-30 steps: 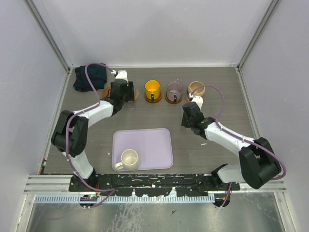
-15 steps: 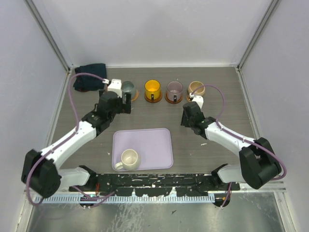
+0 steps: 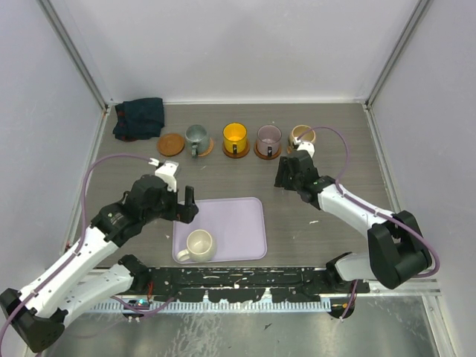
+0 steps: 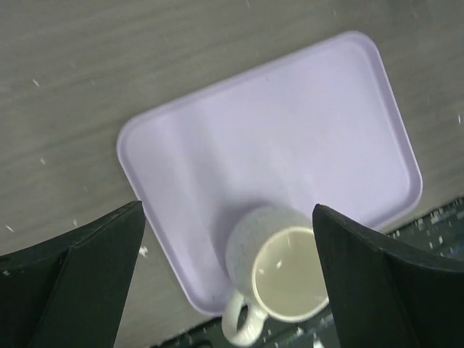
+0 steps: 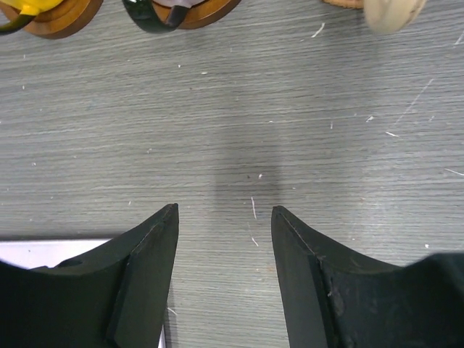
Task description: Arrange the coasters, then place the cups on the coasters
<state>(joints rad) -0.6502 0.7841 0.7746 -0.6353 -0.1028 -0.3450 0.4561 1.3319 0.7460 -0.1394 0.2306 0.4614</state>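
My left pincer (image 4: 228, 216): jaws wide apart, gripping nothing. I hold it above the far-left part of the lavender tray (image 3: 238, 219), beyond the cream-white cup (image 4: 288, 274) and clear of it. That cup stands upright in the tray's near-left corner, its handle turned toward the near-left corner of the desk (image 3: 349, 149). The tray lies close to the desk's near edge, a little left of its middle.

My right pincer (image 5: 225, 210): jaws apart, with only bare desk between them; nothing held. It points toward the far edge, over the open stretch between the tray's far-right corner and the row of cups.

The row runs along the far edge. From the left:
- The empty coaster (image 3: 170, 143) carries no cup.
- The grey-green cup (image 3: 195, 136) stands on the second coaster (image 3: 207, 148).
- The yellow-orange cup (image 3: 235, 134) stands on the third coaster (image 3: 236, 152).
- The mauve cup (image 3: 268, 136) stands on the fourth coaster (image 3: 267, 154).
- The tan cup (image 3: 301, 134) has the fifth coaster (image 5: 342, 3) under it. My right arm hides most of that coaster, and only a sliver shows from the right wrist.

A dark folded cloth (image 3: 139, 117) lies in the desk's far-left corner.
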